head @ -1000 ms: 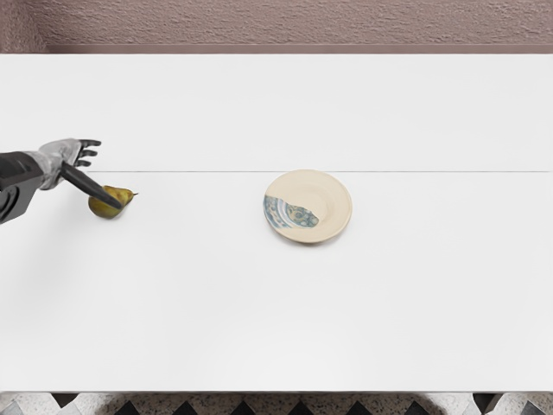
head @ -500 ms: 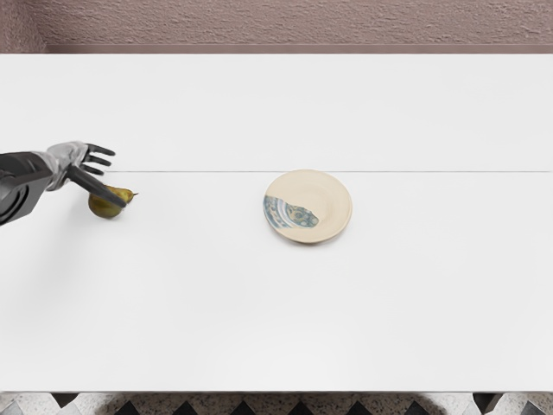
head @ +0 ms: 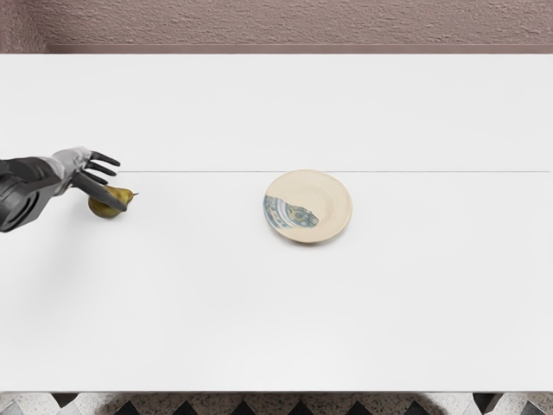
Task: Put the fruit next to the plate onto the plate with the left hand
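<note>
A yellow-green pear (head: pixel 115 202) lies on the white table at the far left, its stem pointing right. My left hand (head: pixel 97 176) hovers just over it, fingers spread; the thumb crosses the front of the pear and the other fingers reach past its far side. The hand is open and holds nothing. The cream plate (head: pixel 328 192) with a blue-green patterned patch sits well to the right, near the table's middle, with nothing on it. The right arm is out of view.
A thin seam (head: pixel 389 171) runs across the white table just behind the plate. A rough brown wall (head: pixel 276 22) borders the far edge. The table's near edge (head: pixel 276 391) shows checkered floor below.
The left hand has dropped lower and shifted slightly right over the pear, its fingers now spread toward the fruit. The pear and plate have not moved.
</note>
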### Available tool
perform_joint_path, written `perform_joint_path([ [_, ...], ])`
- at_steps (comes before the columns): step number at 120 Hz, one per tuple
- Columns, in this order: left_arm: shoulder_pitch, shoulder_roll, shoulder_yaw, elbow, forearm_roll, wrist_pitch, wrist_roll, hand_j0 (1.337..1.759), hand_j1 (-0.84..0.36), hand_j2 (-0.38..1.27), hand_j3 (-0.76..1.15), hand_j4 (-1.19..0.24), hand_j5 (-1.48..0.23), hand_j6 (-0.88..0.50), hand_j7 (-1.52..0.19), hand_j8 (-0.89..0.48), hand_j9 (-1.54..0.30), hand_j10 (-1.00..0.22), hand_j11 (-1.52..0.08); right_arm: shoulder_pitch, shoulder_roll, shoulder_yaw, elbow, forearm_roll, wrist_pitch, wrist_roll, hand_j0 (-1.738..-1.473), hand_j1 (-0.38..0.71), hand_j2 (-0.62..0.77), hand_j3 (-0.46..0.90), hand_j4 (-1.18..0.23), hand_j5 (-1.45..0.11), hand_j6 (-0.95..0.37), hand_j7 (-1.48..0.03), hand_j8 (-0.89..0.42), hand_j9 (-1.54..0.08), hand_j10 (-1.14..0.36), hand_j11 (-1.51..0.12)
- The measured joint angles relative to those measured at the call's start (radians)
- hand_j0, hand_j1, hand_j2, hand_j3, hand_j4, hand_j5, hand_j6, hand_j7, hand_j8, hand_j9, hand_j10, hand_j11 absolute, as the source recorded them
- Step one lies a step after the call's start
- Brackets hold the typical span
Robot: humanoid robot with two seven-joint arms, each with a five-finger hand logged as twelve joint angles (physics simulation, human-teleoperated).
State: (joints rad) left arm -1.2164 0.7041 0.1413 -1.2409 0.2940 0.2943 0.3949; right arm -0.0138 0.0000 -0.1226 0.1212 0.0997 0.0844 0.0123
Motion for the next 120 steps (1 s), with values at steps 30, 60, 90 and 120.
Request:
perform_joint_path([
  [30, -0.017, 0.004, 0.020, -0.008, 0.000, 0.000, 0.011, 1.658, -0.11, 0.08, 0.00, -0.38, -0.50, -0.38, -0.50, -0.38, -0.50, -0.38, -0.50, 0.000, 0.000, 0.000, 0.000, 0.000, 0.000, 0.000, -1.658, -0.35, 0.00, 0.00, 0.00, 0.00, 0.00, 0.00, 0.00, 0.00, 0.00, 0.00],
  [60, -0.014, 0.002, 0.033, -0.007, 0.015, 0.001, 0.019, 1.658, -0.18, 0.09, 0.00, -0.45, -0.58, -0.45, -0.58, -0.45, -0.58, -0.45, -0.58, 0.000, 0.000, 0.000, 0.000, 0.000, 0.000, 0.000, -1.658, -0.35, 0.00, 0.00, 0.00, 0.00, 0.00, 0.00, 0.00, 0.00, 0.00, 0.00],
  [90, -0.013, 0.005, 0.034, -0.005, 0.021, 0.000, 0.021, 1.657, -0.22, 0.14, 0.00, -0.48, -0.64, -0.48, -0.64, -0.42, -0.64, -0.48, -0.65, 0.000, 0.000, 0.000, 0.000, 0.000, 0.000, 0.000, -1.658, -0.35, 0.00, 0.00, 0.00, 0.00, 0.00, 0.00, 0.00, 0.00, 0.00, 0.00],
  [120, -0.012, 0.003, 0.034, 0.000, 0.021, 0.000, 0.021, 1.656, -0.28, 0.28, 0.00, -0.56, -0.77, -0.45, -0.77, -0.38, -0.77, -0.48, -0.77, 0.000, 0.000, 0.000, 0.000, 0.000, 0.000, 0.000, -1.658, -0.35, 0.00, 0.00, 0.00, 0.00, 0.00, 0.00, 0.00, 0.00, 0.00, 0.00],
])
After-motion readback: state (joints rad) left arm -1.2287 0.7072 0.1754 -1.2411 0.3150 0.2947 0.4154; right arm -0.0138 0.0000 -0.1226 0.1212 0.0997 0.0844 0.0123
